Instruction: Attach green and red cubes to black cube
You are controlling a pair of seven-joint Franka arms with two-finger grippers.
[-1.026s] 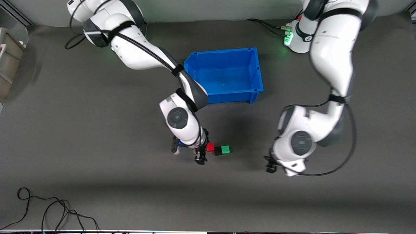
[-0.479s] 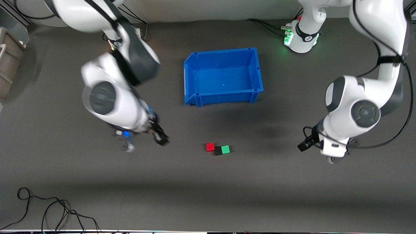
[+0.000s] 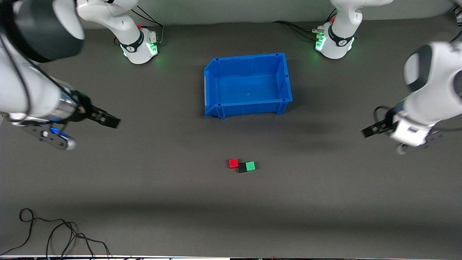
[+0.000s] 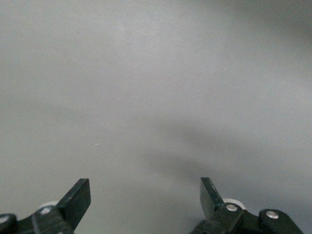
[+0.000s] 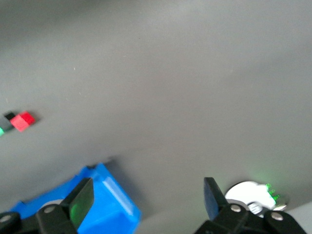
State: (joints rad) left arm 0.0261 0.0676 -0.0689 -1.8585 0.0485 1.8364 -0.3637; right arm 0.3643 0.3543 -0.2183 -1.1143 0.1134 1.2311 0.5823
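Observation:
The red cube [image 3: 233, 163], the black cube [image 3: 242, 168] and the green cube [image 3: 250, 165] lie in a row on the grey mat, nearer the front camera than the blue bin. The black cube is in the middle and touches both others. The red cube sits slightly offset from it. My right gripper [image 3: 108, 121] is open and empty, raised over the mat toward the right arm's end. My left gripper [image 3: 371, 130] is open and empty, raised over the mat toward the left arm's end. The right wrist view shows the red cube [image 5: 23, 121] and the black cube [image 5: 9, 116] far off, at the left edge.
An empty blue bin [image 3: 216, 108] stands mid-table between the arm bases and also shows in the right wrist view [image 5: 114, 207]. A loose black cable [image 3: 54, 231] lies near the front edge at the right arm's end. The left wrist view shows only bare mat.
Both arms have swung up and away from the cubes, each toward its own end of the table. The three cubes have not moved.

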